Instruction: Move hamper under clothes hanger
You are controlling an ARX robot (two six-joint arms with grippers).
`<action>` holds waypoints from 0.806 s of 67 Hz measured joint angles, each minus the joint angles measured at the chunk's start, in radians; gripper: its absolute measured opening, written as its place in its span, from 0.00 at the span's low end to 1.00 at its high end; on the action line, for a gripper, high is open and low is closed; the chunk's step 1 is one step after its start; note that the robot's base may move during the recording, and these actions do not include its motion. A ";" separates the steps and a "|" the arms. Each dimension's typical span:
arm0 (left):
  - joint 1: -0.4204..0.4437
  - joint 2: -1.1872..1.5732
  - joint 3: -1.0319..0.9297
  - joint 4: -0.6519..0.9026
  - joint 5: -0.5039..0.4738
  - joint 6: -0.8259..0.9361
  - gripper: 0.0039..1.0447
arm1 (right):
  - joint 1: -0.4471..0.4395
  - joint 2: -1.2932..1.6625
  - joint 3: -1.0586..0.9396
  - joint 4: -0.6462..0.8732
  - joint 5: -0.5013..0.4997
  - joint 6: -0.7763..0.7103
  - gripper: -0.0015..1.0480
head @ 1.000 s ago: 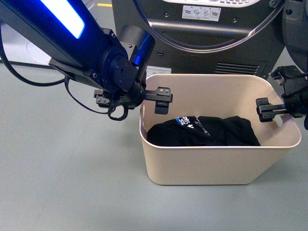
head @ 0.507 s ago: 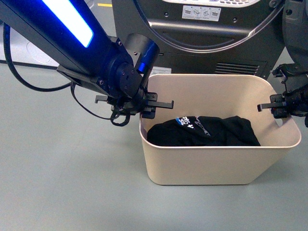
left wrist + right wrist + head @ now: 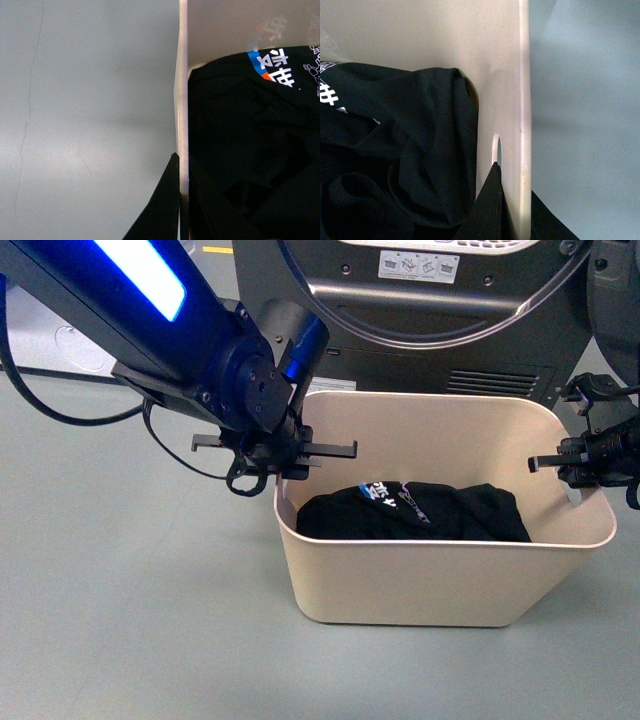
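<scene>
Smooth beige plastic hamper point(image 3: 440, 580) — rounded corners — holds crumpled black cloth point(image 3: 450, 515).

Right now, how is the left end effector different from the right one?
The left end effector pinches the left wall of the hamper; the right end effector pinches the right wall, beside an oval handle hole. The left arm glows blue; the right arm shows no light. Both are shut on the rim.

Left arm point(image 3: 225, 375), right arm point(image 3: 603, 452): low, wide apart, jaws clamped.
</scene>
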State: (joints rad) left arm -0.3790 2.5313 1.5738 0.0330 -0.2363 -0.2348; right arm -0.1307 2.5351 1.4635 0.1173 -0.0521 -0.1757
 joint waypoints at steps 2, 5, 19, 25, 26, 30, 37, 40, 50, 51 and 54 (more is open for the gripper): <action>0.003 -0.008 -0.003 0.000 -0.003 0.005 0.04 | 0.001 -0.008 -0.009 0.000 -0.004 0.002 0.03; 0.007 -0.023 -0.009 0.000 -0.006 0.008 0.04 | 0.002 -0.020 -0.021 -0.002 -0.010 0.005 0.03; 0.016 -0.125 -0.049 0.002 -0.007 0.026 0.04 | 0.005 -0.111 -0.071 0.000 -0.030 0.019 0.03; 0.018 -0.167 -0.074 0.006 -0.009 0.026 0.04 | 0.008 -0.164 -0.105 0.017 -0.029 0.019 0.03; 0.018 -0.169 -0.076 0.007 -0.009 0.026 0.04 | 0.008 -0.170 -0.111 0.021 -0.029 0.019 0.03; 0.019 -0.179 -0.079 0.007 -0.012 0.026 0.04 | 0.013 -0.198 -0.128 0.027 -0.024 0.019 0.03; 0.021 -0.179 -0.085 0.007 -0.015 0.025 0.04 | 0.015 -0.201 -0.133 0.030 -0.025 0.019 0.03; 0.021 -0.179 -0.087 0.007 -0.015 0.025 0.04 | 0.015 -0.201 -0.138 0.029 -0.024 0.019 0.03; 0.021 -0.179 -0.087 0.007 -0.015 0.025 0.04 | 0.015 -0.201 -0.141 0.029 -0.024 0.019 0.03; 0.021 -0.179 -0.087 0.007 -0.015 0.025 0.04 | 0.015 -0.201 -0.141 0.029 -0.024 0.019 0.03; 0.021 -0.179 -0.087 0.007 -0.015 0.025 0.04 | 0.015 -0.201 -0.141 0.029 -0.024 0.019 0.03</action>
State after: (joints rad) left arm -0.3584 2.3520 1.4864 0.0399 -0.2512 -0.2096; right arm -0.1154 2.3337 1.3228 0.1467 -0.0765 -0.1570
